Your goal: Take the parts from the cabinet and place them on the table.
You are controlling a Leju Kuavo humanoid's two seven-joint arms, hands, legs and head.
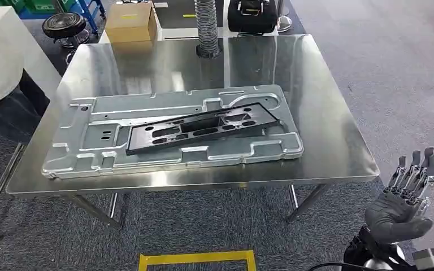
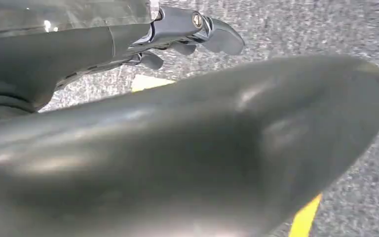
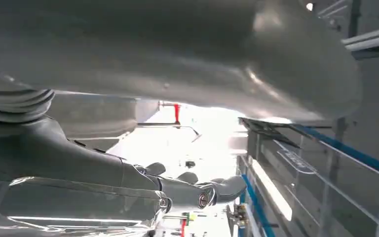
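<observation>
Both parts lay on the bench [image 1: 339,141]: black bracket [image 1: 203,129] atop silver panel [image 1: 164,132]. My right hand [image 1: 405,197], near right, was empty, fingers spread. Left hand [image 2: 177,148] state: cannot tell. Placement looked done.

Black part [image 1: 203,131] on silver panel [image 1: 147,110], shiny steel table [image 1: 328,113].

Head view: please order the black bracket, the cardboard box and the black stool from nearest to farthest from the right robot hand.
Measured from the right robot hand, low at the right beside the table:
1. Black bracket, lying on the silver panel in the middle of the table.
2. Cardboard box, behind the table's far edge, toward the left.
3. Black stool, on the floor left of the box.
</observation>
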